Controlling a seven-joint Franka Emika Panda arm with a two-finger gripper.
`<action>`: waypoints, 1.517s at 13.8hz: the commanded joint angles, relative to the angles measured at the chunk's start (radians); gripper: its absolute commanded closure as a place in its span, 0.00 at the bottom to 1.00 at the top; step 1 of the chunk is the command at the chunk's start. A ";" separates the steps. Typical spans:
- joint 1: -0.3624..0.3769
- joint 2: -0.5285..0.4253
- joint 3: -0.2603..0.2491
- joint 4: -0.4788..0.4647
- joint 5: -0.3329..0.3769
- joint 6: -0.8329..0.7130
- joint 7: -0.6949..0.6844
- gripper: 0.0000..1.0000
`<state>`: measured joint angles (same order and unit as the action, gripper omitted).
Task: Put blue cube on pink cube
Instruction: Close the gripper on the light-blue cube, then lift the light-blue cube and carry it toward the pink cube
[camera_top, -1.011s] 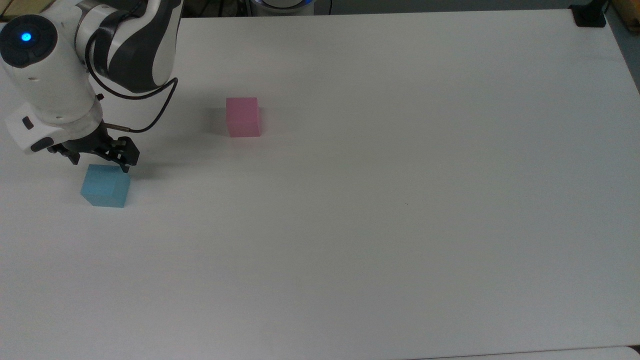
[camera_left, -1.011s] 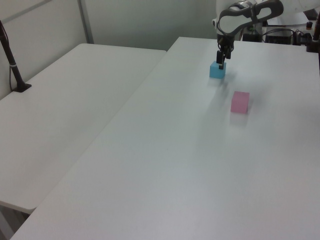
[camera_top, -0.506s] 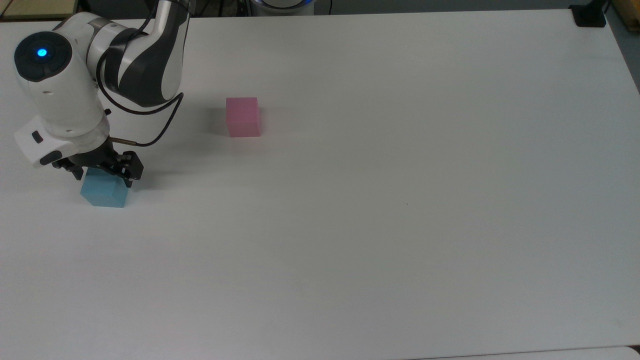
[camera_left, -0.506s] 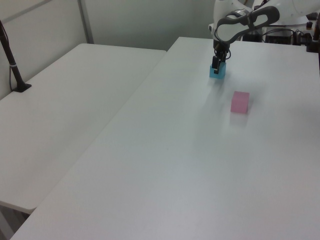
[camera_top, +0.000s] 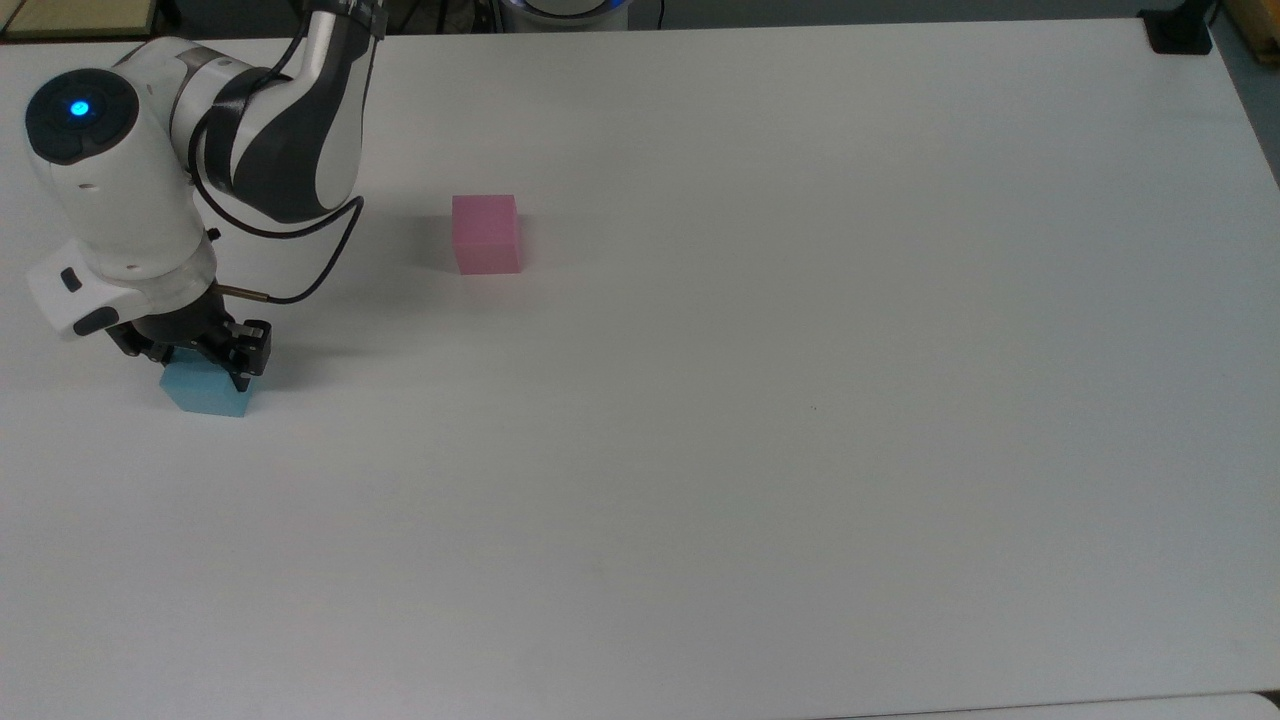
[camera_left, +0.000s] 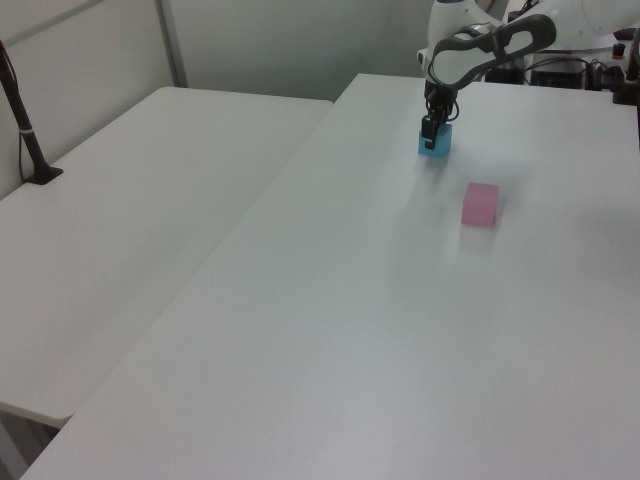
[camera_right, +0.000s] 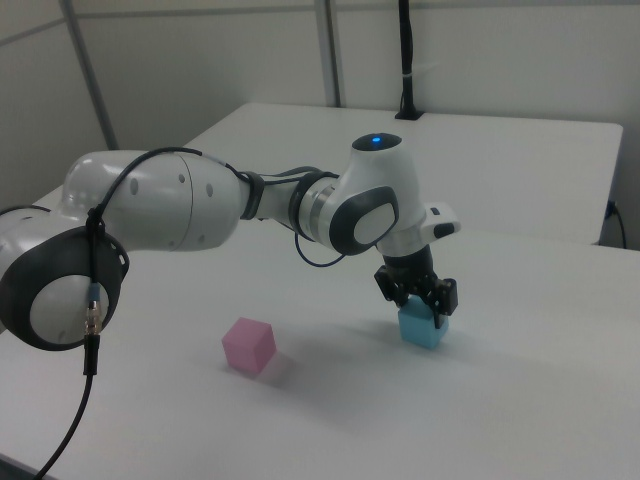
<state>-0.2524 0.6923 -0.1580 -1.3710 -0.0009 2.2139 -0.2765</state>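
Sky-blue matte, the blue cube (camera_top: 207, 391) is sitting on the white table (camera_top: 800, 400) near the top view's left edge, well in from the near edge. You're looking at the end effector (camera_top: 195, 362) sitting right on top of it, fingers straddling the cube's upper part w/ one finger on each side. Fingers are looking narrow, about cube width, and they're actually pinching the cube, not just bracketing it.

Key relation: the pink cube (camera_top: 486, 234) is lying to the top view's right of the end effector and a bit toward the far edge, well apart from the blue one. In the right view the pink cube (camera_right: 248, 345) is showing to the right view's left of the blue cube (camera_right: 423, 326). Both cubes are sitting square-ish, no long axis to worry abt.

Judging from this, you're in the grasp step; lift & carry aren't done.

Room: bare table btwn the two cubes, nothing in the path. The left edge of the table in the top view is close to the arm, so you're better off moving rightward, away from it.
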 joint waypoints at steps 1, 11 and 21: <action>-0.005 -0.055 0.002 0.001 0.027 -0.019 -0.020 0.85; 0.005 -0.324 0.017 0.141 0.042 -0.473 -0.020 0.85; 0.086 -0.717 0.322 -0.324 0.033 -0.457 0.230 0.84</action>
<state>-0.2296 0.1001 0.1514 -1.5267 0.0298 1.7572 -0.1084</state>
